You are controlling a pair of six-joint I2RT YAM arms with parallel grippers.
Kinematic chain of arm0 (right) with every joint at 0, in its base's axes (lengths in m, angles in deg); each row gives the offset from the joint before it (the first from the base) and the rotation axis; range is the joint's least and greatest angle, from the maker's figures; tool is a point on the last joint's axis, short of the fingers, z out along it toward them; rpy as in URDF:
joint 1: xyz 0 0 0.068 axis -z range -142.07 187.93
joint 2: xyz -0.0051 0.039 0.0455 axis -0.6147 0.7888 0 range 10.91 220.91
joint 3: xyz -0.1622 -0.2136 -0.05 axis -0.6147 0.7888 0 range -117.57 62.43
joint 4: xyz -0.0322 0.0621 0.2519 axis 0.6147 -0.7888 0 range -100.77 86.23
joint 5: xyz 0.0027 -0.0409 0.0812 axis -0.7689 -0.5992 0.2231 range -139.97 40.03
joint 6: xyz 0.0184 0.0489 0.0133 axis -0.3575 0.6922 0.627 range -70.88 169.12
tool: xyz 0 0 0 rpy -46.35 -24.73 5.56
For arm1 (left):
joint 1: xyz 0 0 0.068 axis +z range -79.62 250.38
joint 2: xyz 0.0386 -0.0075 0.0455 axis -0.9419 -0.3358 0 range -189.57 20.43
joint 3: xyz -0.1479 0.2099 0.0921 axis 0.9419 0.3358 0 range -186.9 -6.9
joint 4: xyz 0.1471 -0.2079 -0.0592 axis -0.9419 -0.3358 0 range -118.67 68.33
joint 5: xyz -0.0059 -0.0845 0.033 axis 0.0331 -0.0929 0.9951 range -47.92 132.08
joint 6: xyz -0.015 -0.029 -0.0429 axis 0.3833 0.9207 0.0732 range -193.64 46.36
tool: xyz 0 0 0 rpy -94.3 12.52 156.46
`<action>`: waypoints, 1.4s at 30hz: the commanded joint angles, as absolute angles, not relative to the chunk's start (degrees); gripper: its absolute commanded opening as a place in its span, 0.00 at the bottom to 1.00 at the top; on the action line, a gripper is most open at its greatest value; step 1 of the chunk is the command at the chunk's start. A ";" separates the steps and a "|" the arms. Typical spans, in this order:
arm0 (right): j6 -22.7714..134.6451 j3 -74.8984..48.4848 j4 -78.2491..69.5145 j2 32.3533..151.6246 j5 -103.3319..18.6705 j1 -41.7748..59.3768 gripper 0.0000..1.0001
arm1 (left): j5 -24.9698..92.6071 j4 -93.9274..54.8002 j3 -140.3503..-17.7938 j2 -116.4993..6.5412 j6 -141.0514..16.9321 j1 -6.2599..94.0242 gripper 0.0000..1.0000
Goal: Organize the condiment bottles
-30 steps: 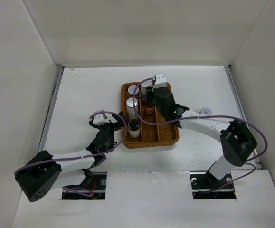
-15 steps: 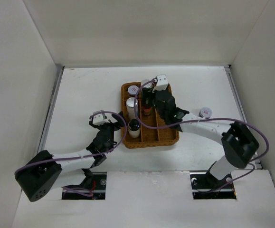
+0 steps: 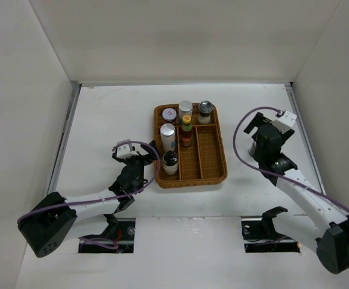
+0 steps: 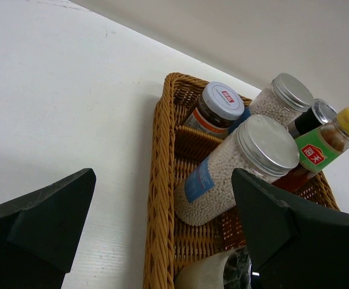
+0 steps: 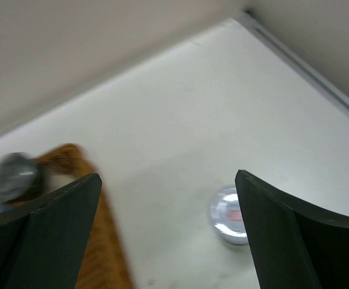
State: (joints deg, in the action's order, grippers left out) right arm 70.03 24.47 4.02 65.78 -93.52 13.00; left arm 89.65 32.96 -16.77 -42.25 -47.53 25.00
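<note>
Top external view, starting lower left: the left gripper [image 3: 145, 158] hangs just beside the left rim of the wicker tray [image 3: 190, 182], fingers spread wide with nothing between them (its own wrist view shows the same, both fingers far apart).

On to the tray at centre frame. Three bottles stand upright in the left compartment: the red-labelled jar [image 3: 169, 114] at the top end, the white bottle [image 3: 167, 133] with a silver lid below it, and the black-capped bottle [image 3: 170, 159] nearest the bottom. In the middle compartment the second silver-lidded bottle [image 3: 185, 108] is at the top end, with the slim yellow-capped sauce bottle [image 3: 187, 129] just beneath it. In the right compartment one grey-lidded shaker [image 3: 205, 108] sits in the top corner.

Now the right side: the right gripper [image 3: 260, 125] sits over the white table [image 3: 102, 120], well apart from the tray, fingers wide and gripping nothing. In the right wrist view, the loose jar [image 5: 229, 215] stands on the table at lower right, blurred, near the right-hand finger; I can't tell whether they touch.
</note>
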 commanded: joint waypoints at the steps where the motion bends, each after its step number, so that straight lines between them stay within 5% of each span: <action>1: 77.42 25.69 -9.83 68.99 -94.47 19.50 1.00 | 89.37 35.11 -17.10 -41.71 -46.57 24.72 1.00; 14: 77.86 23.67 -4.49 85.69 -86.89 24.43 1.00 | 89.37 35.11 -17.19 -42.33 -46.39 24.28 1.00; 17: 78.74 24.28 -0.18 88.16 -87.06 26.10 0.86 | 89.28 35.11 -17.01 -41.80 -46.39 24.28 1.00; 21: 78.57 25.33 3.69 85.98 -88.28 25.94 0.54 | 89.19 35.11 -17.19 -42.50 -46.39 24.28 1.00; 25: 71.82 25.25 5.81 76.32 -94.43 17.17 0.43 | 89.19 35.11 -17.27 -42.68 -46.31 24.55 1.00; 31: 66.70 19.72 7.21 71.54 -91.82 2.22 0.42 | 89.19 35.11 -17.36 -43.12 -45.95 24.90 1.00; 42: 66.00 10.58 18.10 92.81 -81.44 -2.02 0.45 | 89.19 35.11 -17.45 -43.56 -45.87 24.99 1.00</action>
